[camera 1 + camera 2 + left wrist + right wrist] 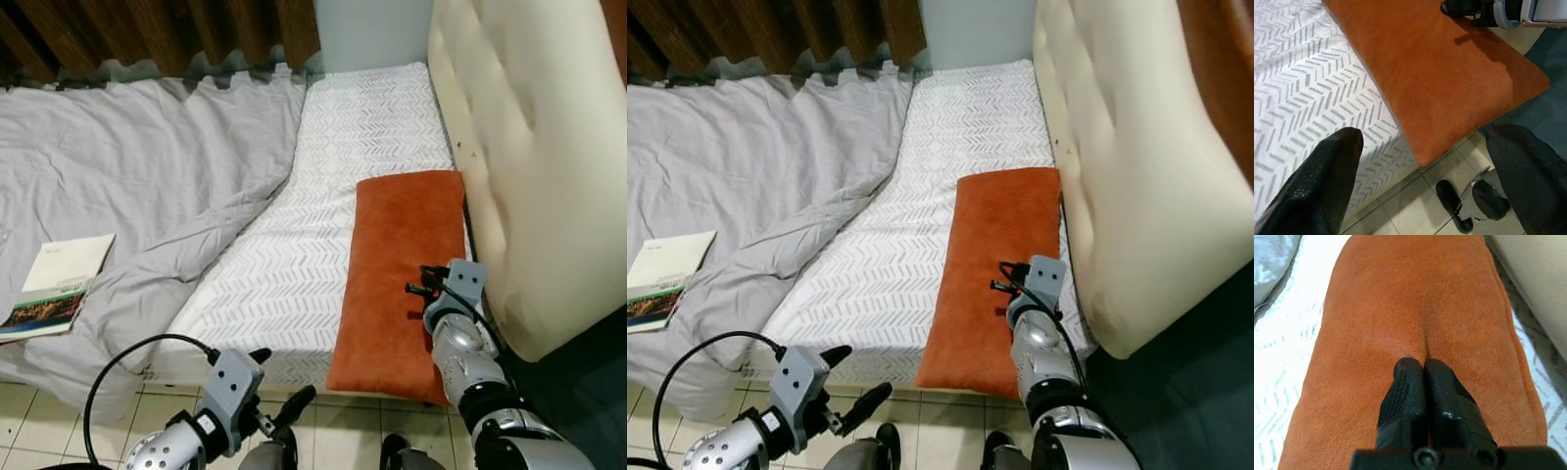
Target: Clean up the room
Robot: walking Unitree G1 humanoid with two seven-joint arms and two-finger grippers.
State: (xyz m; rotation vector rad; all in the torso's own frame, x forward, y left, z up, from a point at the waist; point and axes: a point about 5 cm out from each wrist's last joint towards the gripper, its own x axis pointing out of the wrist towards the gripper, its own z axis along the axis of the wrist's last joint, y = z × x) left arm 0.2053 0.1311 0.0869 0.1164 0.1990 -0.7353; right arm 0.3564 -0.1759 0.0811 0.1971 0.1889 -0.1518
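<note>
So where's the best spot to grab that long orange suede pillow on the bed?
Probably the long orange suede pillow's near end, which overhangs the mattress edge: come from the foot side and close fingers above and below it. The right gripper, shut, pinches its middle.

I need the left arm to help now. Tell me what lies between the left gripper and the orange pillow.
Nothing visible. The left gripper hangs open over the floor tiles at the bed's edge, with bare sheet between it and the pillow. The right gripper is shut, pinching the pillow's fabric.
</note>
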